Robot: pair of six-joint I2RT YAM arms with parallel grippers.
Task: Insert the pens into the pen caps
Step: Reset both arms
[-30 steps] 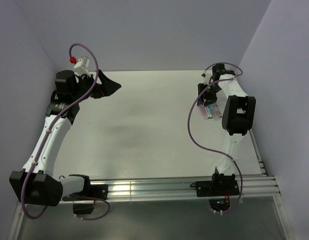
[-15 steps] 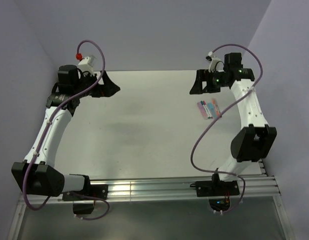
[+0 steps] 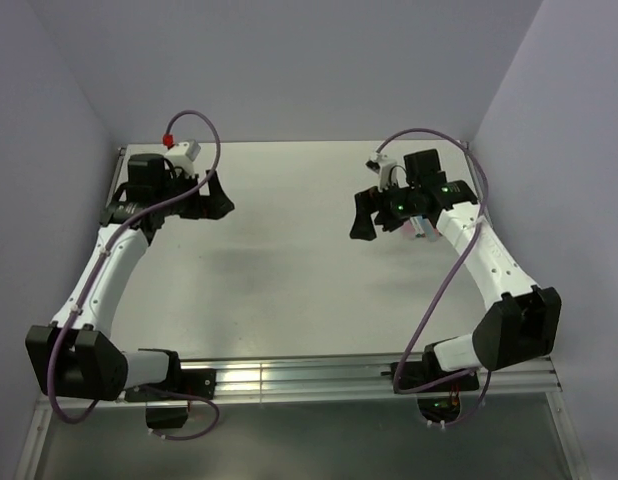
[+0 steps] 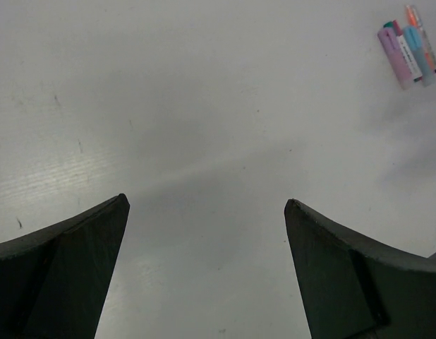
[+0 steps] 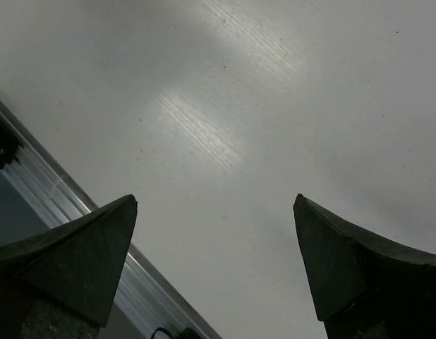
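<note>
A small cluster of pens (image 4: 408, 46) lies side by side on the white table at the far right: lilac, light blue and orange barrels with a teal end. I cannot tell caps from barrels. In the top view the pens (image 3: 422, 229) are mostly hidden under my right wrist. My left gripper (image 3: 217, 195) is open and empty at the back left, far from them; its jaws (image 4: 206, 203) frame bare table. My right gripper (image 3: 363, 216) is open and empty, just left of the pens, and its wrist view (image 5: 214, 200) shows only table and the rail.
The white table (image 3: 289, 270) is walled by lilac panels at the left, back and right. An aluminium rail (image 3: 319, 378) runs along the near edge; it also shows in the right wrist view (image 5: 70, 205). Purple cables loop above both arms.
My right arm swung out from the back right, left and nearer, so its wrist now covers the pens. My left gripper shifted slightly nearer.
</note>
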